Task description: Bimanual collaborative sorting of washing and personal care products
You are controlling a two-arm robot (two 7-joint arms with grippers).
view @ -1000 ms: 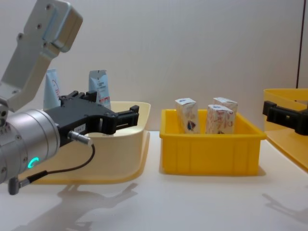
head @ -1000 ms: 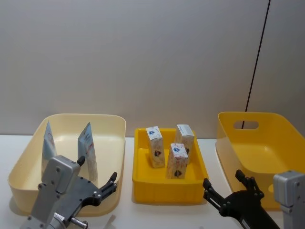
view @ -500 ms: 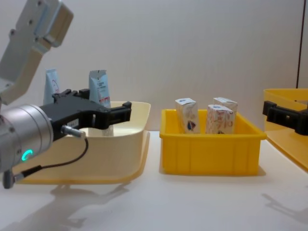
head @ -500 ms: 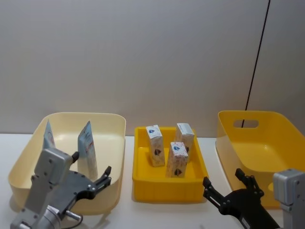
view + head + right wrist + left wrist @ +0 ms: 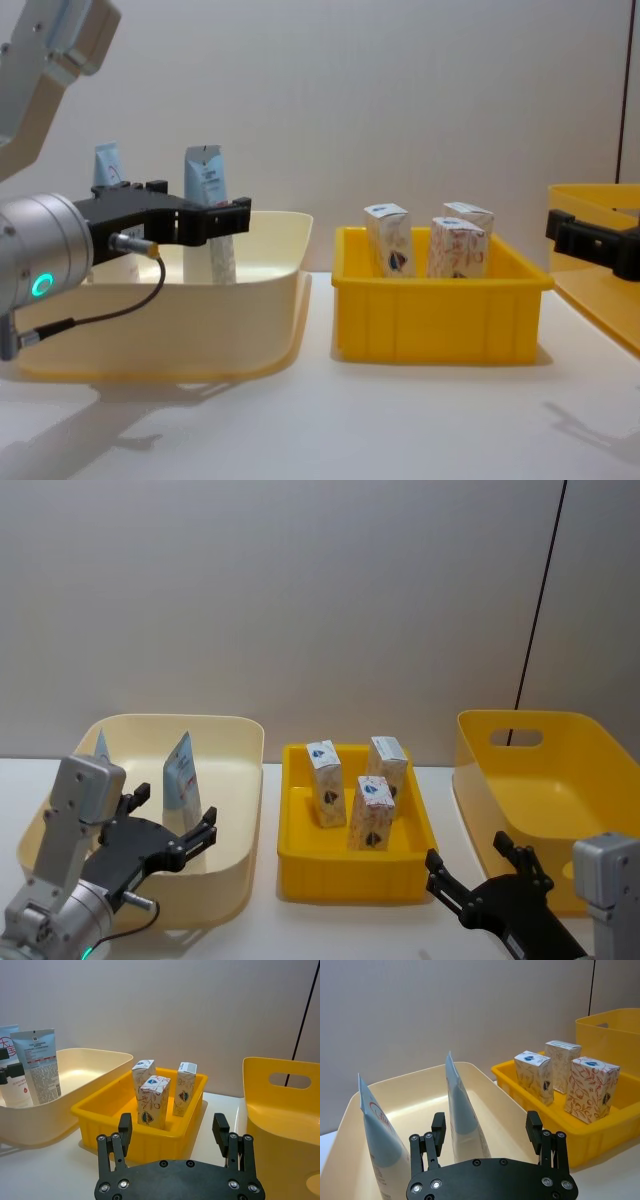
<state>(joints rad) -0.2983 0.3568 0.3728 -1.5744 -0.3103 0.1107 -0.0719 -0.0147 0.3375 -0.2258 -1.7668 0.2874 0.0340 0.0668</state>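
Left gripper [image 5: 175,810] is hovering over the near part of the cream bin [image 5: 240,742], fingers spread wide and gripping nothing. Two squeeze tubes [image 5: 181,778] are standing upright inside that bin, one just ahead of the released gripper and the other [image 5: 377,1135] off towards the bin's left wall. Three white cartons [image 5: 371,815] are standing in the small yellow bin [image 5: 350,885] at mid-tabletop [image 5: 300,930]. Right gripper [image 5: 467,855] is hanging low between the small bin and the large yellow bin [image 5: 530,780], fingers apart, empty.
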